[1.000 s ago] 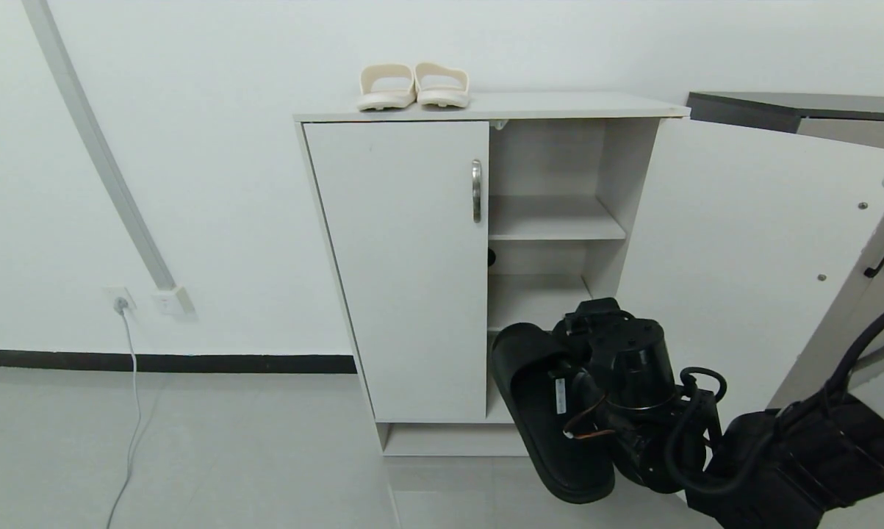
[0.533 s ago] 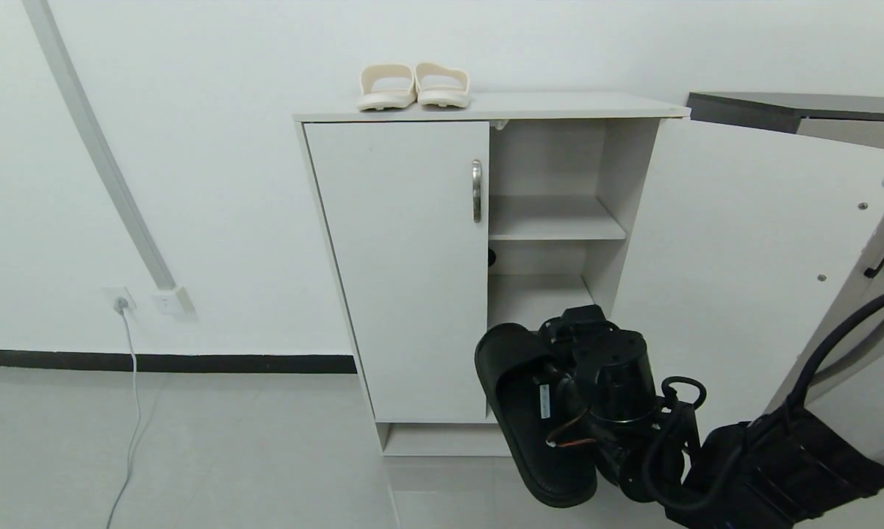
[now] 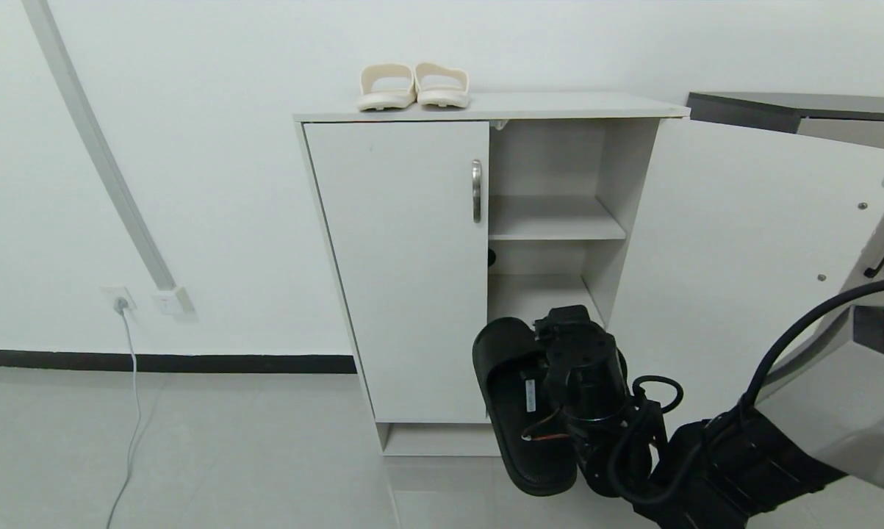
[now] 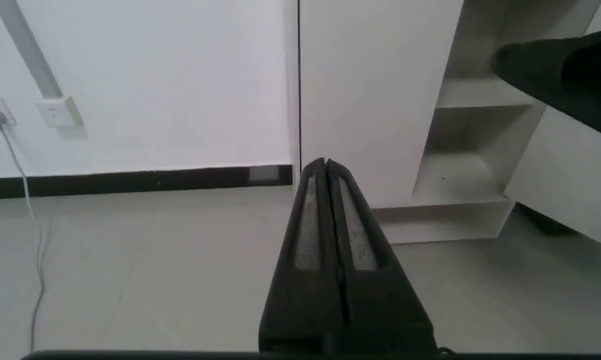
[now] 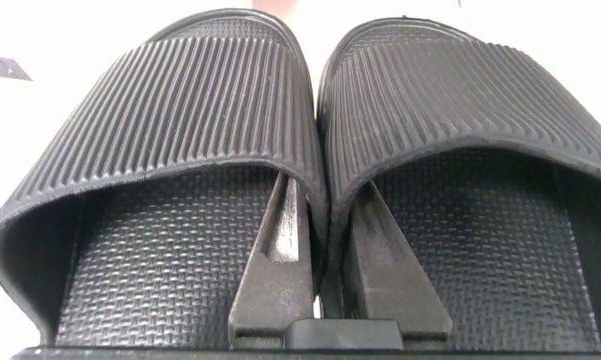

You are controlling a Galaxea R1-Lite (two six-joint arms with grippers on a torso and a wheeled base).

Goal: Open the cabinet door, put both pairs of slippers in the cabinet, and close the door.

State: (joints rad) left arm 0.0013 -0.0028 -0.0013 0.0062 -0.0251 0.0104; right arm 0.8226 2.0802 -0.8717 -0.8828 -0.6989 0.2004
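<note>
A pair of black slippers (image 3: 519,400) hangs, soles facing away, before the white cabinet's (image 3: 486,106) open right half, level with its low shelf. My right gripper (image 5: 320,250) is shut on the black slippers (image 5: 210,130), one finger inside each, pinching their inner edges together. The right door (image 3: 735,250) stands swung wide open; the left door (image 3: 405,272) is closed. A cream pair of slippers (image 3: 414,86) sits on the cabinet top. My left gripper (image 4: 326,205) is shut and empty, low above the floor, left of the cabinet.
Two bare shelves (image 3: 552,220) show inside the open half. A dark grey cabinet (image 3: 838,117) stands behind the open door at right. A wall socket with a cable (image 3: 122,305) lies at lower left, beside open grey floor (image 3: 228,455).
My right arm has carried the black slippers leftward and slightly up, closer to the cabinet opening. The left gripper and cream slippers stay put.
</note>
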